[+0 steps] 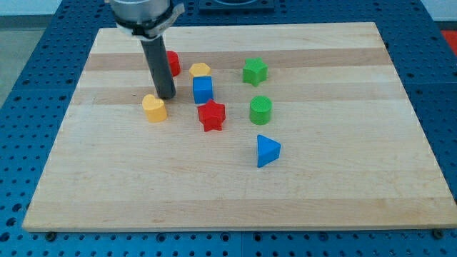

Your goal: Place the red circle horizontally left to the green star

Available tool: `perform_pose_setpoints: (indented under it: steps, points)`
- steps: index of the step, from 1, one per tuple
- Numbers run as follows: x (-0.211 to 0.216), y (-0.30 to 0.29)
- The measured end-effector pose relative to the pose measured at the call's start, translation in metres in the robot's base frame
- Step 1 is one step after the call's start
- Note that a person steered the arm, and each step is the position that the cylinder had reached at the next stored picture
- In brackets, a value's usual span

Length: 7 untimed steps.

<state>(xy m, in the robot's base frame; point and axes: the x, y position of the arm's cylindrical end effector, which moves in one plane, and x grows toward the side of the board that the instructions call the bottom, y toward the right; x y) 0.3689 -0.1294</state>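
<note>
My tip [166, 96] rests on the wooden bench [343, 185], on the left side of the group of blocks. There is no hand on this arm, only a dark rod, so nothing is being held.

The red circle [173, 63] sits just behind the rod, on the far side, and the rod hides part of it. I cannot tell if the rod touches it. The yellow heart [153, 108] is just beside my tip, a bit nearer and to the left.

The green star [254, 71] is well to the right of the red circle, at about the same depth on the bench. Between them lies a yellow block [201, 69] with angled sides. Just in front of that one stands the blue cube [203, 90], to the right of my tip. The red star [211, 115] sits close to the blue cube, on its near side.

The green circle [260, 110] is on the near side of the green star. The blue triangle [267, 150] is the nearest block of all, at the right of the group.
</note>
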Motion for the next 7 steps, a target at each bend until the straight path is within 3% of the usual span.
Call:
perform_pose_setpoints:
  steps: [1, 4, 5, 6, 7]
  points:
    - [-0.057, 0.000]
    - [-0.059, -0.079]
    - [-0.117, -0.083]
    - [-0.178, -0.078]
    - [-0.176, -0.022]
